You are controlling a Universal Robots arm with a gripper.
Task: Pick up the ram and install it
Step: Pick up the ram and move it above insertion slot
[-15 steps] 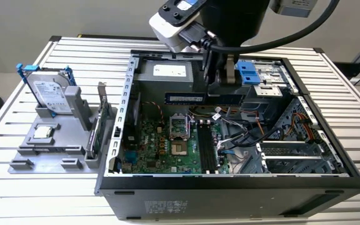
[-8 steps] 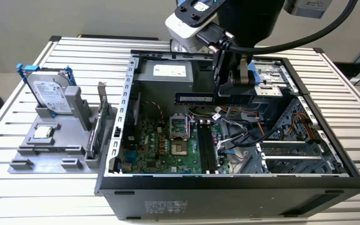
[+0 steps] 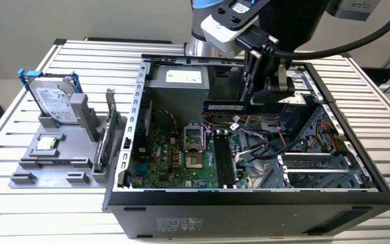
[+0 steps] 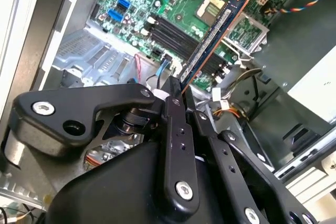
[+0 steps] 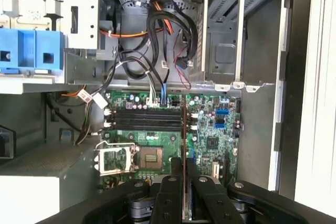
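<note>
The ram (image 3: pixel 232 107) is a thin blue-green stick held level in the air inside the open computer case (image 3: pixel 249 195). My gripper (image 3: pixel 266 101) is shut on it near its middle, coming down from above. In the second wrist view the ram (image 4: pixel 215 35) juts out from my gripper (image 4: pixel 178 94) over the black memory slots (image 4: pixel 176 34). In the first wrist view the ram (image 5: pixel 184 129) appears edge-on as a thin line rising from my gripper (image 5: pixel 184 165), crossing one end of the memory slots (image 5: pixel 144 118). It hangs well above the motherboard (image 3: pixel 171 160) and touches nothing.
A grey holder (image 3: pixel 53 168) at the exterior view's left carries a hard drive (image 3: pixel 51 101), a silver processor chip (image 3: pixel 46 144) and an expansion card (image 3: pixel 110 134). Inside the case are the power supply (image 3: pixel 181 84), loose cables (image 3: pixel 263 145), drive bays (image 3: pixel 317 165) and the open processor socket (image 3: pixel 193 138).
</note>
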